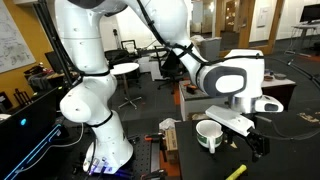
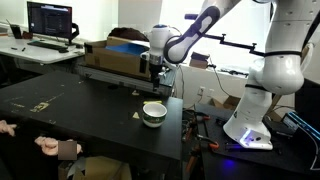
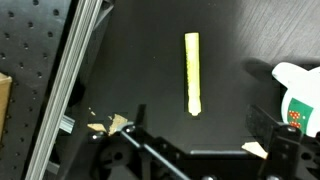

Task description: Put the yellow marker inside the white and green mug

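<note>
- The slim, bright yellow marker (image 3: 192, 73) lies flat on the black tabletop (image 3: 150, 60), with nothing gripping it.
- The squat white mug with a green mark (image 3: 300, 95) stands upright beside the marker, not touching it.
- The black Robotiq gripper (image 3: 205, 142) hovers above, its fingers spread wide and empty.
- Small tan scraps (image 3: 108, 124) lie near the marker's lower end.
</note>
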Motion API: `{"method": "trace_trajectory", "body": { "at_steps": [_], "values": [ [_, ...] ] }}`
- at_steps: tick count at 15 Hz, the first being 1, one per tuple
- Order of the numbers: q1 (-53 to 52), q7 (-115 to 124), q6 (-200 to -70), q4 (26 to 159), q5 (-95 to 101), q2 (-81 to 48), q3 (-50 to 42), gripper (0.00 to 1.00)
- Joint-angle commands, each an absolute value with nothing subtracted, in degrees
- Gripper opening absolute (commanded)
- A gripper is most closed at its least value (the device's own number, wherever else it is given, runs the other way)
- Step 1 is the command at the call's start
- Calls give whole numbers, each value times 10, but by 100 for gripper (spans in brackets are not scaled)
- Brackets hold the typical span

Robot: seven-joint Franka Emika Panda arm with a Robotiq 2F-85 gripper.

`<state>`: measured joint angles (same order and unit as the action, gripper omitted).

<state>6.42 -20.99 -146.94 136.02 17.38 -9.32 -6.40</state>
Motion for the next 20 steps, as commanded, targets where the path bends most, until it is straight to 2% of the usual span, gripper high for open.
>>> {"method": "trace_trajectory", "body": {
  "at_steps": [1, 15, 20],
  "values": [
    [59, -189, -1436, 1352, 168, -101, -59, 100],
    [66, -153, -1461, 1369, 182, -122, -71, 100],
    [60, -115, -1541, 1409, 262, -103, -94, 100]
  ]
}}
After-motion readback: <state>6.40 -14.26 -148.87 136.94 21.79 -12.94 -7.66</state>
